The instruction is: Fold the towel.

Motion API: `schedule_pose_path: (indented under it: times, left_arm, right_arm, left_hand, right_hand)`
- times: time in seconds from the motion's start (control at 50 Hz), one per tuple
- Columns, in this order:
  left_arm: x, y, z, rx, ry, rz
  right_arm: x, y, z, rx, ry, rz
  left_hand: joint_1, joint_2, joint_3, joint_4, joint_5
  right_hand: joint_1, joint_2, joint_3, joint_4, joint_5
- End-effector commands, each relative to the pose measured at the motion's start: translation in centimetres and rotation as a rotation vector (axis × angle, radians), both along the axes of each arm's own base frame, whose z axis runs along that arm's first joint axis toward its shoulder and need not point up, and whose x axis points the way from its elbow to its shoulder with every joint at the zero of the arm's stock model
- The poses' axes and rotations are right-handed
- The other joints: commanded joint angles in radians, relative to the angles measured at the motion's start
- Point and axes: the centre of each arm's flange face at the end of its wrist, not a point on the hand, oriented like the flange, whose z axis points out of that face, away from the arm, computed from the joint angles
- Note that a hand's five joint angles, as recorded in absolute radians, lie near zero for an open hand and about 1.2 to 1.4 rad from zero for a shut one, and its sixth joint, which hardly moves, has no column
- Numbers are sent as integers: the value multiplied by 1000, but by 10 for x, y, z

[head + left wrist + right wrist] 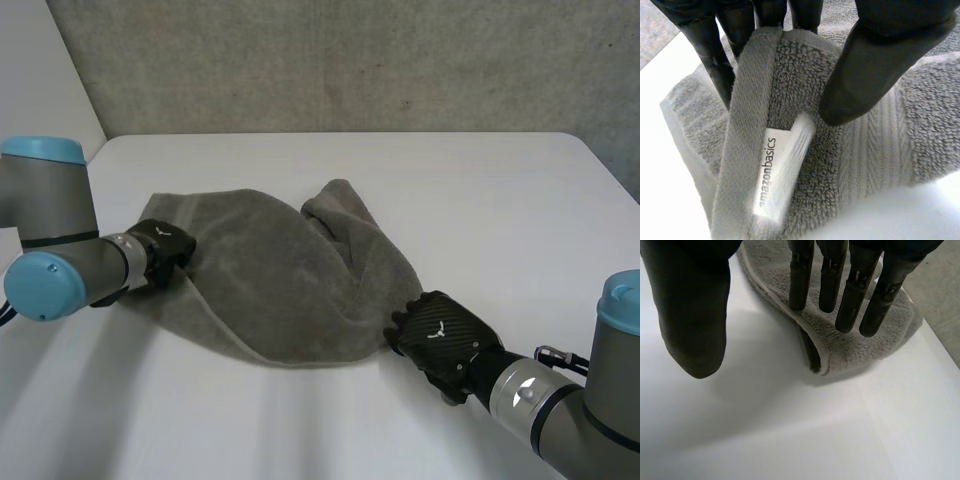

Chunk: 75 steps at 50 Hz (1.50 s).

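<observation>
A grey towel [270, 270] lies crumpled on the white table [460, 190], with a fold ridge running from its far side to its near right corner. My left hand [160, 248] is at the towel's left edge. In the left wrist view the thumb [875, 65] presses on the towel [805, 70] while the fingers [715, 55] sit behind its turned-up hem, pinching it. A white label [777, 170] lies just under the palm. My right hand [440, 335] is at the near right corner, its straight fingers [852, 290] over the doubled towel edge [870, 347] and its thumb [695, 315] apart above bare table.
A grey concrete wall [350, 60] rises behind the table's far edge. Bare white table surrounds the towel on the far, right and near sides.
</observation>
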Motion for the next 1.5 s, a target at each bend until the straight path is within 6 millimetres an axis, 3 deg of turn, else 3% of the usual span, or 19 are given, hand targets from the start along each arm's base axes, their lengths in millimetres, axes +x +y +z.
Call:
schedule_pose_path:
  times: [0.02,0.32,0.48,0.7,0.92,1.18,1.24,1.42,1.5]
  left_arm:
    - [6,17,12,2,-10,14]
    - [20,39,9,66,-20,40]
    - [33,41,26,-1,3,84]
    - [49,57,53,-120,45,137]
    - [62,61,62,-139,191,232]
    - [65,55,75,-123,355,250]
    - [65,56,78,-129,373,255]
    - [65,57,85,-141,394,258]
    - [66,59,92,-148,435,278]
  right_arm:
    - [-3,-5,0,-3,-3,-17]
    - [-3,-6,-1,-10,-2,-25]
    - [-13,-23,1,-25,-26,-103]
    - [-18,-43,9,109,-254,-263]
    - [-12,-56,0,225,-431,-346]
    - [-10,-63,-31,288,-395,-391]
    - [-10,-64,-32,281,-393,-398]
    - [-1,-78,-25,169,-426,-414]
    - [6,-79,-23,175,-447,-402]
  left_hand:
    - [273,262,267,258,267]
    - [302,291,296,287,296]
    - [302,291,296,287,296]
    - [302,291,296,287,296]
    - [302,291,296,287,296]
    - [302,291,296,287,296]
    - [302,291,296,287,296]
    - [302,291,296,287,296]
    - [302,291,296,287,296]
  right_hand:
    - [-49,-76,-80,-65,-21]
    - [-54,-82,-86,-71,-27]
    - [-166,-194,-198,-182,-138]
    - [-166,-194,-198,-182,-138]
    - [-5,-32,-36,-21,23]
    - [42,15,11,26,70]
    - [57,29,25,41,85]
    - [476,448,445,460,504]
    - [486,458,454,470,514]
